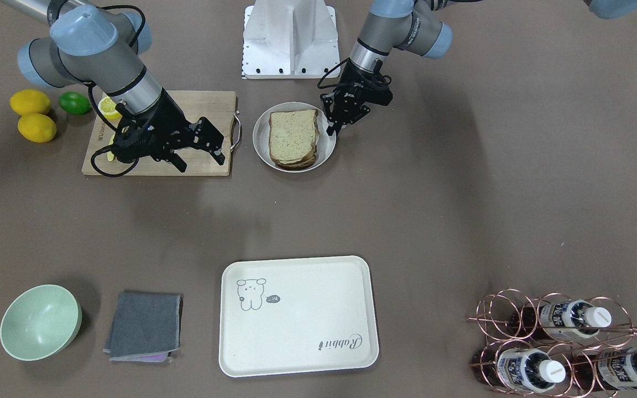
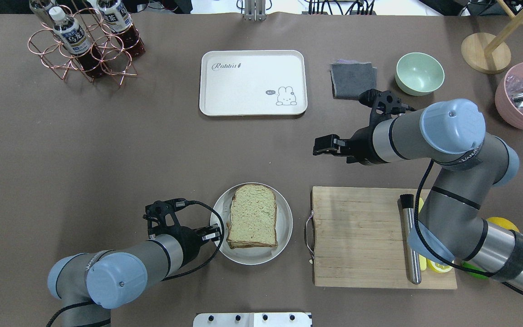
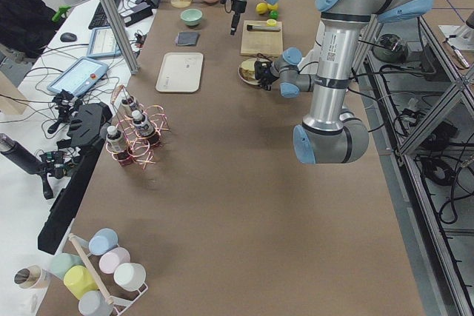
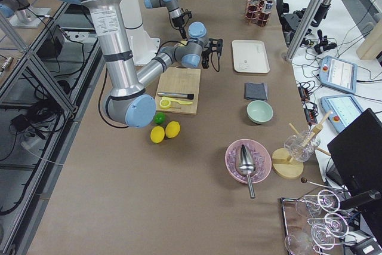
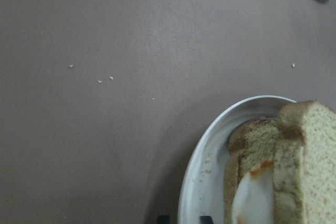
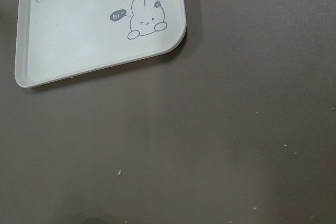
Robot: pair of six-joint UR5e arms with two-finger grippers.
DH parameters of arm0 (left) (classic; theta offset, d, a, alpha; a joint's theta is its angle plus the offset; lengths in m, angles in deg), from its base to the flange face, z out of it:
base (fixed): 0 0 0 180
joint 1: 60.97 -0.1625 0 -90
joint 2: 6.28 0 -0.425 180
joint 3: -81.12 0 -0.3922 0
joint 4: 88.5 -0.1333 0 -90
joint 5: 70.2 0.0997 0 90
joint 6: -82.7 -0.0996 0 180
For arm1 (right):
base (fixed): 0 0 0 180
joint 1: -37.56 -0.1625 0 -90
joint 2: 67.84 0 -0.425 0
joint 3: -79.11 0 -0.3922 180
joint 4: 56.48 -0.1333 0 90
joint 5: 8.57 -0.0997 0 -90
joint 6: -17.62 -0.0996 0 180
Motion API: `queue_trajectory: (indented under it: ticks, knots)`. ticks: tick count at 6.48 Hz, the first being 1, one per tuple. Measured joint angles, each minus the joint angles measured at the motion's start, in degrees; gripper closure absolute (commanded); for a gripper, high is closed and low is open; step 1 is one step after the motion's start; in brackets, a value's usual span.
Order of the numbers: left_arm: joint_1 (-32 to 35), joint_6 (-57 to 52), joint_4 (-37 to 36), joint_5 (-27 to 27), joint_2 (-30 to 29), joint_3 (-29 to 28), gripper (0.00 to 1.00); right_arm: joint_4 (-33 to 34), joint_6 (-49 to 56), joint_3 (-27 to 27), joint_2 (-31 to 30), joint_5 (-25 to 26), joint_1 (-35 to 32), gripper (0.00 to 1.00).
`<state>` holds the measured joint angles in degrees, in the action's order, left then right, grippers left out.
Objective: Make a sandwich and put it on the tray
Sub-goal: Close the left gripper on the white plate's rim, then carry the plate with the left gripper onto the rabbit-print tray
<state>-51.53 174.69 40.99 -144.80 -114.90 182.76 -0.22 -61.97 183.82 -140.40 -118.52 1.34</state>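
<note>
Closest to the left wrist camera, at its bottom edge, are the two dark tips of the left gripper [image 5: 185, 219]. They stand a little apart, hold nothing, and the rim of the round grey plate [image 2: 286, 227] runs between them. Just right of that rim lies the sandwich [image 2: 252, 215], resting on the plate. Its slices are stacked, and the white-and-orange egg [image 5: 254, 195] shows at the crusted edge.

Seen from overhead, the sandwich's longer side runs near to far, so a long crusted flank faces this gripper, which sits at the plate's left edge.

Farther right, beyond the wooden cutting board [image 2: 357, 236], the right gripper [image 1: 201, 160] hangs above the worktop [image 2: 107, 159] with its jaws wide apart and nothing in them. It is well apart from the plate, so the left arm is plainly the nearer one.

The tray [image 2: 243, 91] lies bare on the far side, almost straight beyond the plate and well apart from it. I judge the carry to be a far-going reach.
</note>
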Motion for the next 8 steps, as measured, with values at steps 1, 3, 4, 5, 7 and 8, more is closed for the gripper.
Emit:
queue_trajectory:
  ticks: [1, 3, 4, 5, 7, 8]
  knots:
    - [-0.1, 0.02, -0.02, 0.31, -0.01, 0.07, 1.0, 0.0, -0.14, 0.25, -0.11, 0.0, 0.0, 0.01]
    - [0.2, -0.08, -0.43, 0.05, -0.13, 1.59, 1.0, 0.0, -0.15, 0.37, -0.2, -0.06, 0.0, 0.01]
    - [1.03, -0.2, -1.69, -1.1, -0.35, 2.87, 1.0, 0.0, -0.14, 0.43, -0.21, -0.08, 0.0, 0.01]
    - [2.89, -0.28, -3.71, -3.81, -0.77, 4.21, 1.0, 0.0, -0.13, 0.46, -0.22, -0.11, 0.0, 0.01]
    - [8.72, -0.21, -7.36, -9.95, -2.95, 4.8, 1.0, -0.01, 0.3, 0.61, -0.43, -0.79, -0.08, 0.01]
    - [12.55, 0.38, -9.66, -13.2, -5.03, 4.36, 1.0, -0.01, 0.88, 0.64, -0.82, -1.93, -0.65, 0.01]
